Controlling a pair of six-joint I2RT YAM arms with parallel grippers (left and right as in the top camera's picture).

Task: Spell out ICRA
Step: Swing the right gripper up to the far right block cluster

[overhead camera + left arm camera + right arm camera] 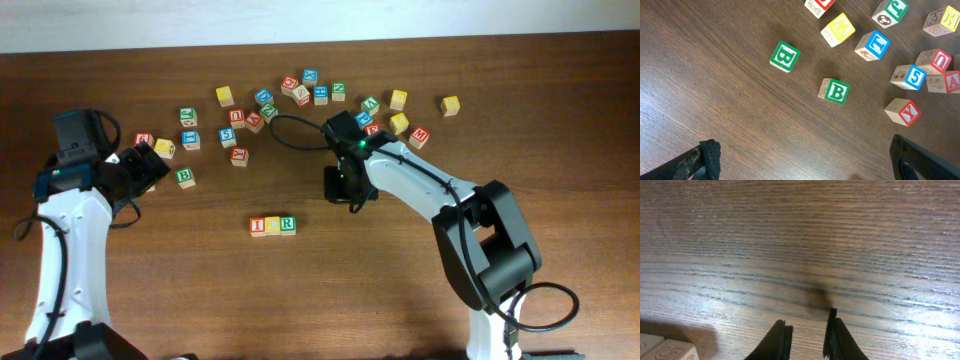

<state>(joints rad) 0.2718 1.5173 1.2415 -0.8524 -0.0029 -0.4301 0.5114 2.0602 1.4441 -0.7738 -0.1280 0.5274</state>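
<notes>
overhead / row: I cube point(258, 226), C cube point(272, 225) and R cube point(288, 224) touch side by side; the spot right of the R cube is bare.
overhead / right gripper point(345, 192): up-right of the row, near it, not touching.
overhead / left gripper point(150, 168): well left of the row, at the edge of the loose cubes.
left wrist / tool: left gripper spread wide, nothing between the fingers.
left wrist / A cube point(951, 81): red A at the right frame edge, just beside the blue 5 cube point(909, 77). The row is out of this view; my guess is the A cube sits in the scatter up-left of the row.
right wrist / tool: right gripper fingers nearly pressed together with a narrow slit, pinching nothing, over bare table point(800, 240).
handling: A cube is probably light, stiff wood, not fragile; painted faces may slip a little.
grasp: two opposite flat sides, centred, jaws square to the faces. Neighbours crowd it, so use whichever pair of sides is free.
</notes>
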